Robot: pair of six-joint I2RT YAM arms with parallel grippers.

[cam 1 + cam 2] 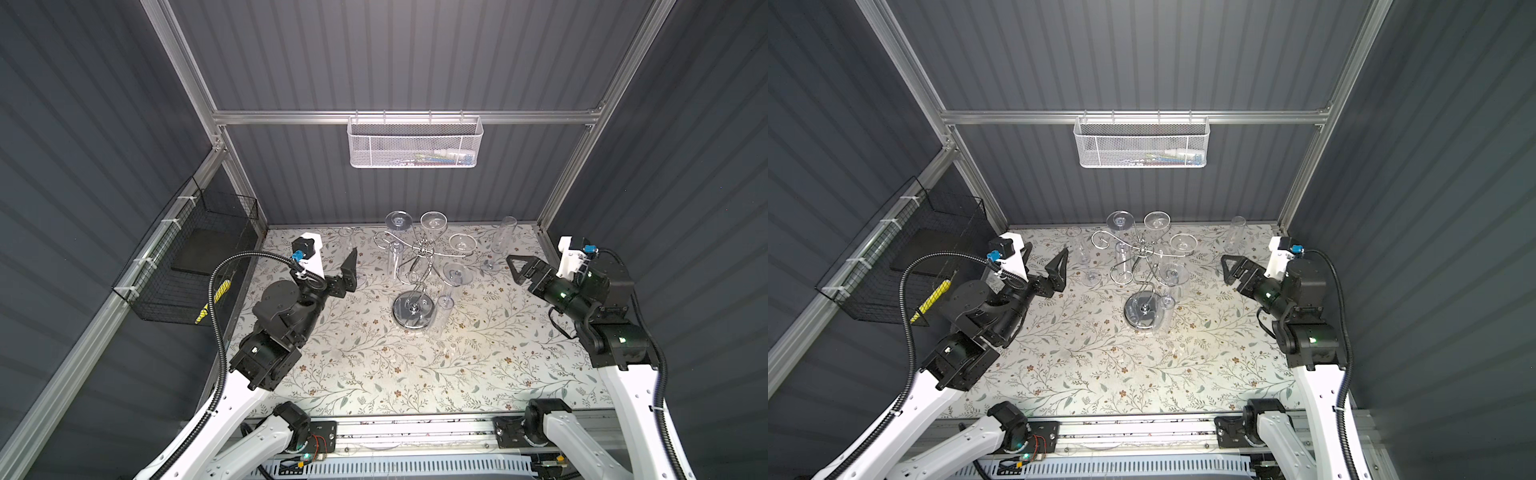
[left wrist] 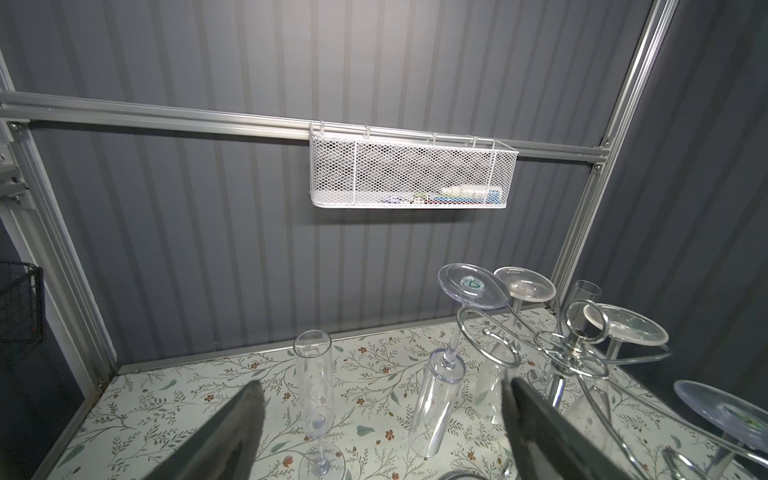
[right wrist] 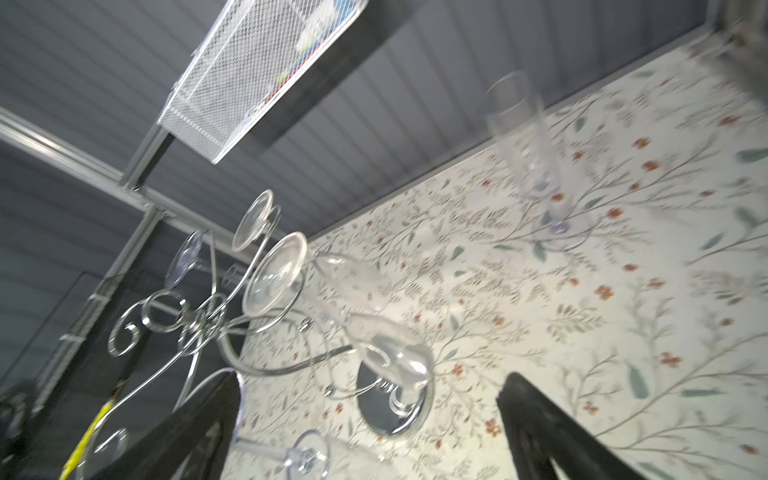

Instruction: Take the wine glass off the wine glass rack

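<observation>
Where the floral table [image 1: 374, 365] fills the lower half of both top views, the rack [image 1: 415, 257] stands at frame centre, its disc base flat on the cloth.

- Hung glasses [image 1: 456, 275]: four, as far as clear glass lets one count. All hang bowl-down with feet uppermost on the scroll arms, at the rack's top and right side.
- Left flute [image 1: 345, 241]: upright on the table, upper left of the rack, just right of the left gripper [image 1: 1047, 249].
- Right flute [image 1: 500, 239]: upright, upper right of the rack, between it and the right gripper [image 1: 514, 268].
- Left gripper: jaws spread wide, holding nothing. In the left wrist view the left flute shows between the two fingers [image 2: 232, 424], touching neither.
- Right gripper: jaws at full spread, holding nothing, at centre right, well apart from the rack.
- White basket [image 1: 415, 141]: on the back rail, upper centre.
- Black basket [image 1: 187, 257]: on the side wall, middle left.
</observation>
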